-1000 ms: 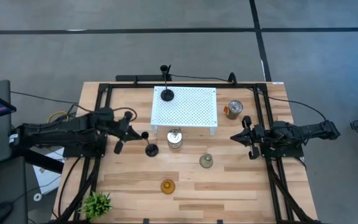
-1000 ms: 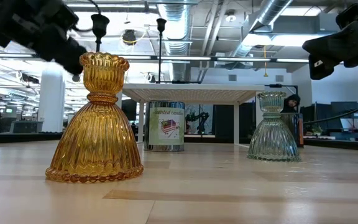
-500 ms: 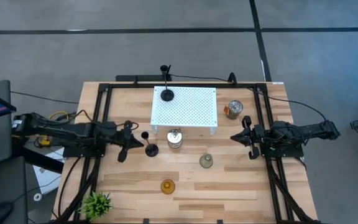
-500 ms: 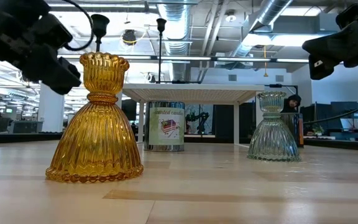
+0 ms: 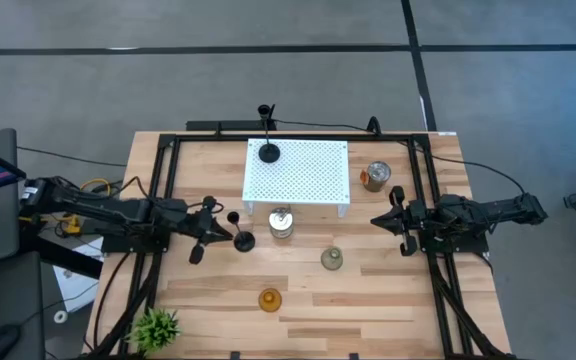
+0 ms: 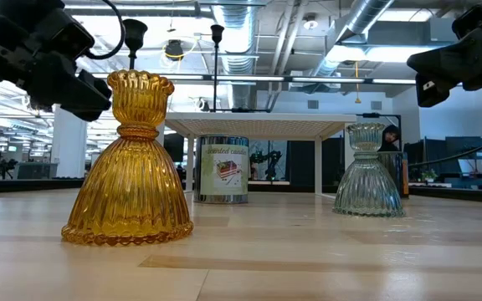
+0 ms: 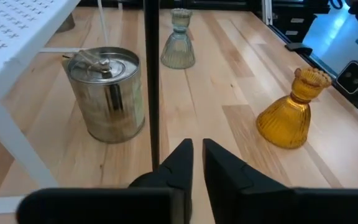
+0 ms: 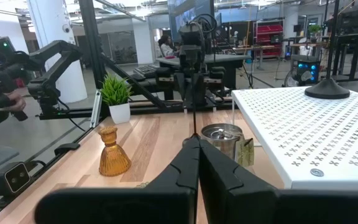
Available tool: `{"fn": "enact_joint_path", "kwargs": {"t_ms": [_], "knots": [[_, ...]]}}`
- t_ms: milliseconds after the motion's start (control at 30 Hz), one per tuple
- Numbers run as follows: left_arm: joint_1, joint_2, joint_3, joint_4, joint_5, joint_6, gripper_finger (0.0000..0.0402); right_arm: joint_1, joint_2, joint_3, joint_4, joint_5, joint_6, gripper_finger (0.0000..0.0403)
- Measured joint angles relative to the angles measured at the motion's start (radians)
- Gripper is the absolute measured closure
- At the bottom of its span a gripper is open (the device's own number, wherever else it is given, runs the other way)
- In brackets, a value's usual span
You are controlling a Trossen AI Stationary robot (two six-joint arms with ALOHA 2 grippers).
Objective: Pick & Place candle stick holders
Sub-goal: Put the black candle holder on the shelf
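While the left gripper (image 7: 193,151) stood slightly parted, a black candlestick (image 7: 151,87) rose just beside its fingertips; the right gripper (image 8: 199,146) waited closed, well apart.

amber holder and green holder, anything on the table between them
No. In the high view the wood between the amber holder and the green holder is bare; the low view agrees.

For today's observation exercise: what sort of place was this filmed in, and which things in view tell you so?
Probably a robotics lab in an open office or workshop: a wooden workbench with two robot arms, bare ceiling ducts overhead, and desks with screens behind.
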Motion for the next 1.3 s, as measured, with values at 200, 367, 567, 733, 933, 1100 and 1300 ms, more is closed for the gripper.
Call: {"fn": "enact_joint_path", "kwargs": {"t_ms": [200, 367, 567, 733, 933, 1100, 1300], "knots": [[0.000, 0.103, 0.001, 0.091, -0.029, 0.000, 0.0318, 0.000, 0.000, 0.000, 0.000, 0.000, 0.000, 0.0403], [0.000, 0.186, 0.001, 0.099, -0.134, -0.005, 0.0277, 0.000, 0.000, 0.000, -0.001, -0.003, 0.000, 0.0403], [0.000, 0.249, 0.001, 0.152, -0.140, -0.051, 0.0237, 0.000, 0.000, 0.000, -0.001, -0.007, 0.000, 0.0403], [0.000, 0.312, 0.002, 0.290, -0.129, -0.062, 0.0221, 0.000, 0.000, 0.000, -0.001, -0.007, -0.003, 0.0403], [0.000, 0.404, 0.002, 0.400, -0.149, -0.055, 0.0219, 0.000, 0.000, 0.000, -0.002, -0.008, -0.009, 0.0403], [0.000, 0.427, 0.002, 0.398, -0.148, -0.061, 0.0237, 0.000, 0.000, 0.000, -0.002, -0.008, -0.009, 0.0403], [0.000, 0.424, 0.002, 0.404, -0.146, -0.064, 0.0274, 0.000, 0.000, 0.000, -0.002, -0.008, -0.009, 0.0403]]}}
